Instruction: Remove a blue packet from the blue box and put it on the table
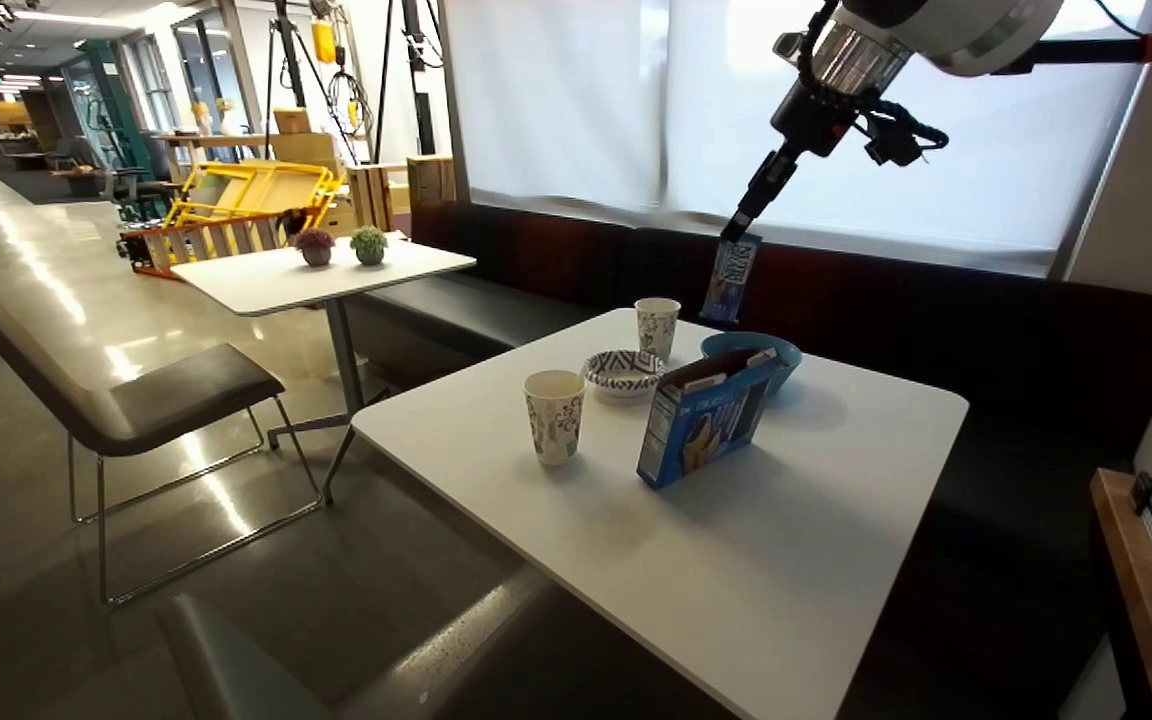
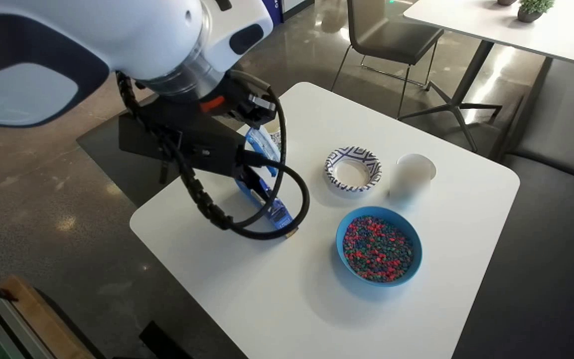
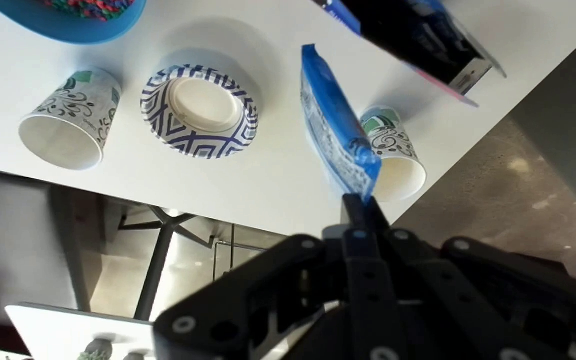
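The blue packet (image 1: pixel 729 283) is a flat, shiny wrapped bar with pale print. My gripper (image 1: pixel 734 230) is shut on one end of it. The packet hangs nearly upright, well above the table (image 1: pixel 786 540). In the wrist view the packet (image 3: pixel 335 115) sticks out from the fingertips (image 3: pixel 363 202). The blue box (image 1: pixel 704 425) is a printed carton standing on the table with its top open. In the wrist view the box (image 3: pixel 344 16) shows a dark inside with blue contents. In an exterior view my arm and its cables partly hide the box (image 2: pixel 279 214).
A blue bowl (image 2: pixel 339 244) with small coloured pieces stands near the box. A patterned paper bowl (image 3: pixel 228 135) lies between two paper cups (image 3: pixel 80 110) (image 3: pixel 393 145). A padded bench (image 1: pixel 536 300) and a chair (image 1: pixel 136 400) stand around the table.
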### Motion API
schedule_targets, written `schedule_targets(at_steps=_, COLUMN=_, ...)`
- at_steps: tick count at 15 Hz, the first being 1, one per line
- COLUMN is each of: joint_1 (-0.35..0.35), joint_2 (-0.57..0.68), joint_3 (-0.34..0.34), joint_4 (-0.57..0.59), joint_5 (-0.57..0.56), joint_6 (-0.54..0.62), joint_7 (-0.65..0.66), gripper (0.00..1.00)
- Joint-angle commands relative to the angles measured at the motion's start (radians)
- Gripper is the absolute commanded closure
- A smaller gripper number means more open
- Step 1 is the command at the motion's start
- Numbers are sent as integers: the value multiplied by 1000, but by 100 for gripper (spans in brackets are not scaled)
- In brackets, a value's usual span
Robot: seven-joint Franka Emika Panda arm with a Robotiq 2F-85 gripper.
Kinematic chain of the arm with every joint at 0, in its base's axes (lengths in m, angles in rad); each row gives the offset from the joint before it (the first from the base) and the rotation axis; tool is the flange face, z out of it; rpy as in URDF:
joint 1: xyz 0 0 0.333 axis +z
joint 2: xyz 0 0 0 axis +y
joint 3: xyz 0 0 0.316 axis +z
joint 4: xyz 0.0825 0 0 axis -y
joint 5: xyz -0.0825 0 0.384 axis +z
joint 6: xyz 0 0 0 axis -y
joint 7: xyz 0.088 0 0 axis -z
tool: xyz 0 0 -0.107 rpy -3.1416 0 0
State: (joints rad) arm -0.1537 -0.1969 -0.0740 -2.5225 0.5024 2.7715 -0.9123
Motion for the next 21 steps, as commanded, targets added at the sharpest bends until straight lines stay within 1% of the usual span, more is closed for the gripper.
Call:
schedule_targets(at_steps=1, joint_1=2, joint_2=-7, joint_3=-2, joint_4=-6, joint_5=-3, joint_6=1, joint_7=5, gripper=99)
schedule_targets(at_steps=2, joint_1=2, joint_2=-11, joint_3=-3, joint_4=-9, joint_5=-4, joint_6=1, joint_7=8, gripper=100)
schedule_targets(at_steps=3, joint_1=-2, joint_2=19, joint_3=1, joint_4=-2, joint_5=-10, joint_6=53, joint_7=13, gripper=100)
schedule_targets(at_steps=4, joint_1=1, joint_2=41, joint_3=0, joint_4=3, joint_5=6, joint_6=123, joint_7=6, gripper=100)
schedule_targets(at_steps=5, joint_1=-11, joint_2=76, joint_3=4, joint_4=12, joint_5=-9, joint_6=203, joint_7=20, gripper=100)
schedule_targets(at_steps=7, joint_1=-32, joint_2=148, joint_3=4, joint_4=24, joint_5=-30, joint_6=328, joint_7=44, gripper=100)
schedule_targets(at_steps=10, joint_1=-80, joint_2=291, joint_3=3, joint_4=24, joint_5=-96, joint_6=478, joint_7=115, gripper=100)
schedule_targets(at_steps=11, joint_1=-78, joint_2=350, joint_3=-13, joint_4=28, joint_5=-108, joint_6=538, joint_7=128, gripper=100)
schedule_targets(at_steps=12, joint_1=-59, joint_2=412, joint_3=-47, joint_4=33, joint_5=-101, joint_6=586, joint_7=134, gripper=100)
schedule_targets(at_steps=13, joint_1=-54, joint_2=465, joint_3=-84, joint_4=30, joint_5=-223, joint_6=633, joint_7=255, gripper=100)
schedule_targets(at_steps=14, joint_1=39, joint_2=525, joint_3=-150, joint_4=60, joint_5=-35, joint_6=655, joint_7=121, gripper=100)
schedule_targets(at_steps=15, joint_1=93, joint_2=572, joint_3=-194, joint_4=76, joint_5=8, joint_6=655, joint_7=138, gripper=100)
schedule_targets(at_steps=17, joint_1=200, joint_2=646, joint_3=-259, joint_4=108, joint_5=106, joint_6=616, joint_7=165, gripper=100)
schedule_targets(at_steps=18, joint_1=266, joint_2=680, joint_3=-299, joint_4=129, joint_5=158, joint_6=607, joint_7=172, gripper=100)
schedule_targets(at_steps=21, joint_1=444, joint_2=747, joint_3=-392, joint_4=177, joint_5=286, joint_6=574, joint_7=192, gripper=100)
